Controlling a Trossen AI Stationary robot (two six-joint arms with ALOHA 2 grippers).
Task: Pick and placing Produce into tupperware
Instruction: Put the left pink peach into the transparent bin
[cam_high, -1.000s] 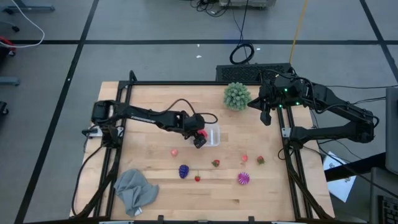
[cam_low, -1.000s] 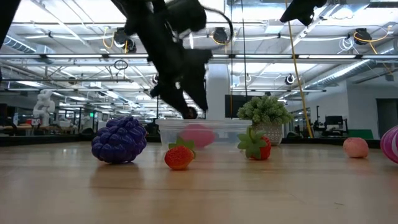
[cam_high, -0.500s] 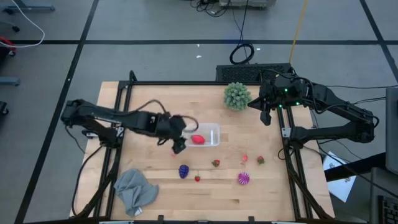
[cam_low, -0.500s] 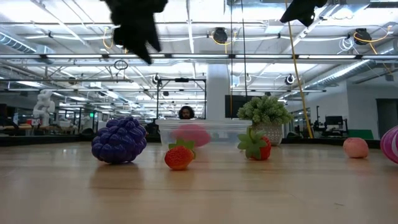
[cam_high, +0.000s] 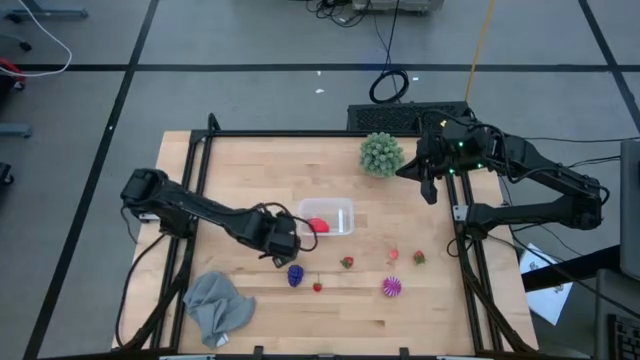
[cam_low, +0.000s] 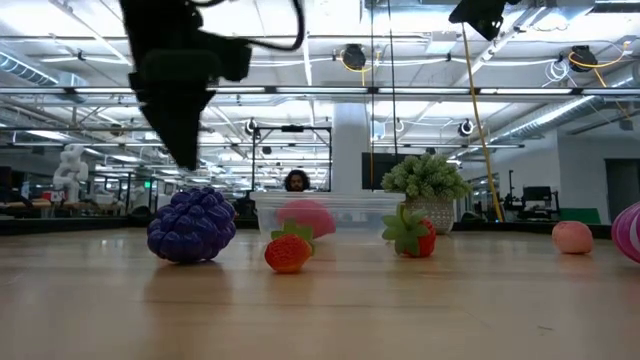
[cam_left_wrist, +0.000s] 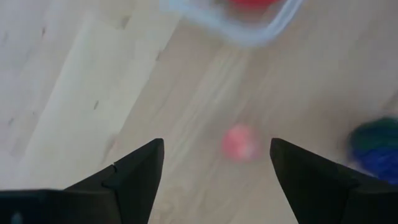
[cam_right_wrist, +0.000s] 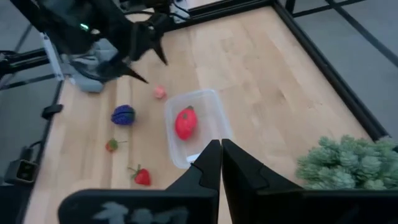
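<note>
The clear tupperware (cam_high: 338, 211) sits mid-table with a red fruit (cam_high: 318, 226) lying inside. My left gripper (cam_high: 284, 248) hovers open just near-left of it, above a small pink fruit (cam_left_wrist: 240, 143) that shows between its fingers without touching them. A dark purple berry (cam_high: 296, 274), three small strawberries (cam_high: 317, 287) (cam_high: 347, 262) (cam_high: 419, 257), another pink fruit (cam_high: 393, 257) and a striped magenta fruit (cam_high: 391, 288) rest on the table nearer the front edge. My right gripper (cam_high: 429, 188) waits shut, high at the far right, next to the green spiky ball (cam_high: 381, 153).
A grey cloth (cam_high: 215, 305) lies crumpled at the near-left corner. The green spiky ball stands at the far edge. A black frame (cam_high: 300, 133) runs along the table's sides. Bare wood shows left of the tupperware and along the right side.
My left gripper was over the tupperware with the red fruit; that fruit now lies inside the container. The gripper has drawn back toward the table's near-left and is now over the small pink fruit. The right arm has kept still.
</note>
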